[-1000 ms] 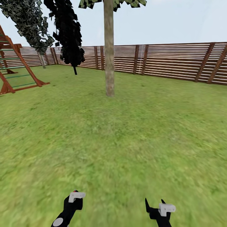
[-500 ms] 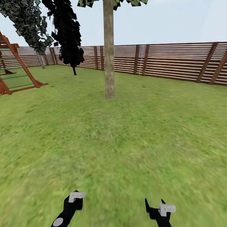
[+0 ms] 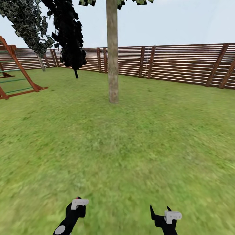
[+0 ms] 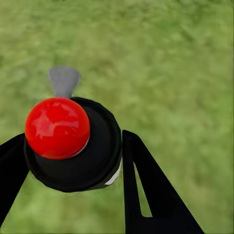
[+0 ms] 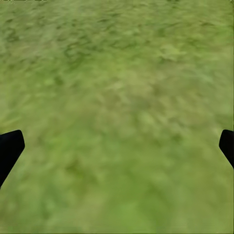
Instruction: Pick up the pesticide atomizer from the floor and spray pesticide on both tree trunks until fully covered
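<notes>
Atomizer (image 4: 73, 146), a black bottle with a red knob on top, sits clamped in the left gripper (image 4: 68, 161) low over the grass (image 3: 130, 147), right gripper (image 3: 161, 213) beside it spread wide and empty, pale mottled trunk (image 3: 113, 58) ahead, slat fence (image 3: 182, 63) behind.

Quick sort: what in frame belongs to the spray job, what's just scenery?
Job:
- pesticide atomizer, black, red-capped, gripped by left gripper
- near tree trunk, pale, mottled
- far tree, pale trunk, by the fence
- grass floor

Scenery:
- all-black tree
- wooden fence
- red climbing frame
- right gripper, open, empty
</notes>
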### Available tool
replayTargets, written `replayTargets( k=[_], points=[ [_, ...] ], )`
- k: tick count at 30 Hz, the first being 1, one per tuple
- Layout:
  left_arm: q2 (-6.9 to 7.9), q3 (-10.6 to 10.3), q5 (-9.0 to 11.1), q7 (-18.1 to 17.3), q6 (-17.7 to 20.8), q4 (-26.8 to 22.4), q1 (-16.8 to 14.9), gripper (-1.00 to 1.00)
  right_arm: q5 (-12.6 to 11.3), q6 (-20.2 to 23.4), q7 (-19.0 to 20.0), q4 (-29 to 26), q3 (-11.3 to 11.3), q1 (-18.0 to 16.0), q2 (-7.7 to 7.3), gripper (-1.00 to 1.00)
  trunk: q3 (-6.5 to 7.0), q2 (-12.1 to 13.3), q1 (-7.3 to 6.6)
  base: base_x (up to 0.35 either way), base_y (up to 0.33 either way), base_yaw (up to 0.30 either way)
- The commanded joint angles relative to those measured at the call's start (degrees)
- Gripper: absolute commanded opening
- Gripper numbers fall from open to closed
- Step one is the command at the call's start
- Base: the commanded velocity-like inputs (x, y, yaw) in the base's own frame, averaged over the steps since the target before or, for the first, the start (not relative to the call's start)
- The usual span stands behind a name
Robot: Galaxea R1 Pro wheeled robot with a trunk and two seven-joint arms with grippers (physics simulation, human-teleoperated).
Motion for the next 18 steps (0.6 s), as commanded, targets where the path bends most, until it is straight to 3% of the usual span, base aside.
replayTargets(
  k=[1,18],
  points=[
    [0.00,0.0,0.0,0.0,0.0,0.0,0.0,-1.00,0.0,0.0,0.0,0.0,0.0,0.0,0.00,1.00,0.00,0.0,0.00,0.338,0.000,0.000],
    [0.00,0.3,-0.1,0.0,0.2,0.1,0.0,-1.00,0.0,0.0,0.0,0.1,0.0,0.0,0.00,1.00,0.00,0.0,0.00,0.339,0.000,0.000]
  ],
)
